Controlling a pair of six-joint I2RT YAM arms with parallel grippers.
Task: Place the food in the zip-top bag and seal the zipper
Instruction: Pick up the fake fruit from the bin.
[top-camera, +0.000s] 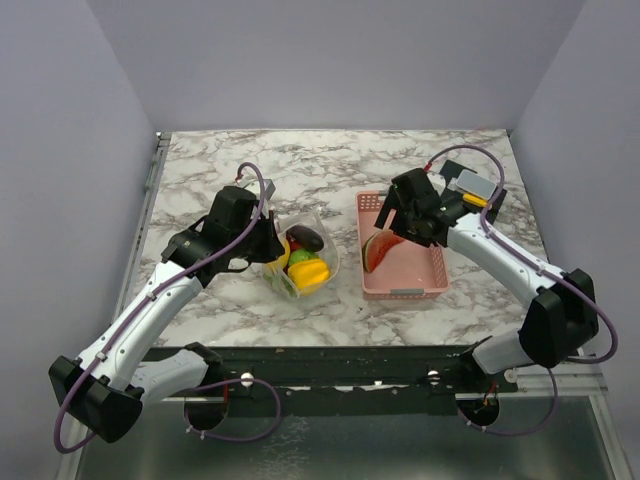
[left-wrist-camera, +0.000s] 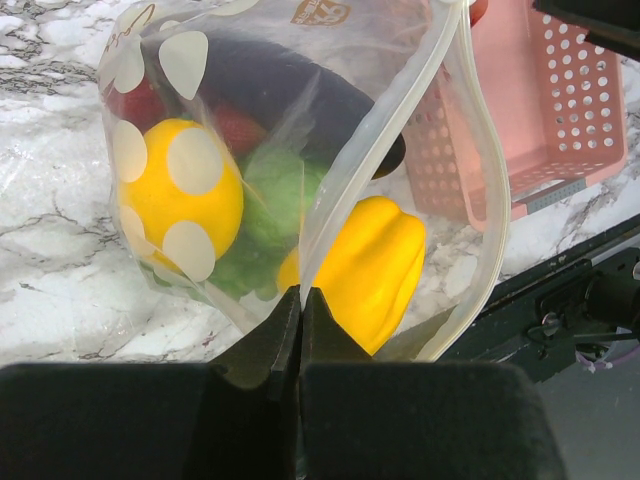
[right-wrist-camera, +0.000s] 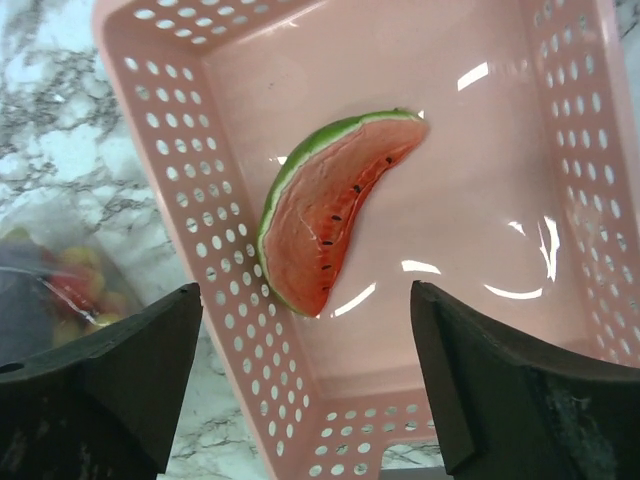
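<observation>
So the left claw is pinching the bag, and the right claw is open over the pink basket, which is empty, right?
The pink basket isn't empty: the right wrist view shows a watermelon slice in it. The left claw does pinch the bag, and the right claw is open over the basket.

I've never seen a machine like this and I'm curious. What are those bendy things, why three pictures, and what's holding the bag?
Those are two robot arms bolted to a marble table, each ending in a two-finger gripper. One picture looks down from above; the other two come from little cameras on the arms' wrists. The left gripper is pinched shut on the edge of a clear dotted bag with toy food inside. The right gripper is open and holds nothing; it hangs over a pink basket where a toy watermelon slice lies.
</observation>
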